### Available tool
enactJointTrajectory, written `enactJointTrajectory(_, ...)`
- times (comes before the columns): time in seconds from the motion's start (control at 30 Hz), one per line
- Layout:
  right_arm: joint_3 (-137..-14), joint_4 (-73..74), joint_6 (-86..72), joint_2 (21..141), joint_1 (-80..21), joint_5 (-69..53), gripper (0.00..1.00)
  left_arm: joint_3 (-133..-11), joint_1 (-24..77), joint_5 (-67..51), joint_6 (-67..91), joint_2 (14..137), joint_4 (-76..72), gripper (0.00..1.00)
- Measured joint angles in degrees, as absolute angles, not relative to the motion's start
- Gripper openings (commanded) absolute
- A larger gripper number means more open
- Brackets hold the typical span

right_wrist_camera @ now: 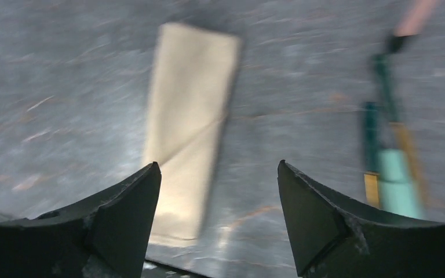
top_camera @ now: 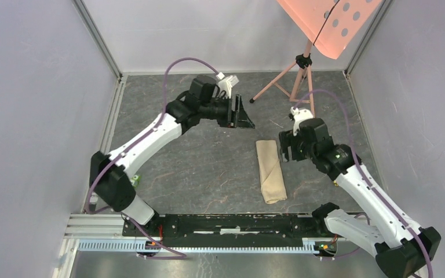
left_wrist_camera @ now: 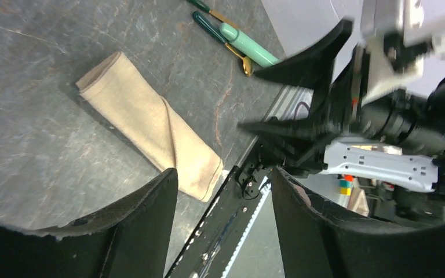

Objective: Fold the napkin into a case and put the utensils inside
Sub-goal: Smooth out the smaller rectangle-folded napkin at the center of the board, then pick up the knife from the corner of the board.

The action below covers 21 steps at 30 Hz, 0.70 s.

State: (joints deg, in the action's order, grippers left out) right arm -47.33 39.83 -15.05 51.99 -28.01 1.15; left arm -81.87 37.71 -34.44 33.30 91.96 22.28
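top external | left tool (top_camera: 244, 114) released | right tool (top_camera: 284, 150) released | case (top_camera: 270, 171) just beside right tool

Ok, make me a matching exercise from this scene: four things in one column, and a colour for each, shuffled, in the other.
Things:
1. folded napkin
2. cylinder
3. tripod stand
4. utensil handles

Colours:
A. pink
B. dark green
C. beige
D. mint green

Pairs: 1-C; 2-D; 3-A; 4-B
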Motion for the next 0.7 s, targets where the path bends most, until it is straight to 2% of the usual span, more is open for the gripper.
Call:
enactJointTrajectory(0.07, -52.12, 43.13, -11.86, 53.67, -27.92, 10.61, 0.98, -81.58, 36.97, -33.87, 30.89, 88.68, 23.99, 0.68)
enactJointTrajectory(0.17, -53.04, 45.8, -8.88, 55.11, -26.11, 20.36, 0.98, -80.16, 36.05, -33.04, 27.59, 84.75, 25.41, 0.68)
enactJointTrajectory(0.3, -50.17, 44.97, -5.37, 56.18, -16.16, 24.1, 0.98, -75.35, 35.55, -33.08, 26.22, 81.65, 25.28, 0.68)
enactJointTrajectory(0.5, -49.54, 42.54, 4.16, 63.66, -3.4, 17.06, 0.83, -71.48, 35.0, -34.98, 26.28, 81.28, 25.1, 0.68)
enactJointTrajectory(0.53, -49.87, 42.28, 6.17, 65.84, -1.65, 15.49, 0.78, -71.35, 34.81, -35.66, 26.3, 81.28, 24.75, 0.68)
enactJointTrajectory(0.6, -50.43, 41.71, 9.28, 68.93, 1.19, 12.73, 0.62, -70.98, 34.46, -37.21, 26.39, 81.28, 23.4, 0.67)
enactJointTrajectory(0.7, -51.27, 39.24, 14.09, 71.29, 5.78, 8.27, 0.52, -70.3, 34.26, -39.11, 27.44, 81.28, 21.54, 0.67)
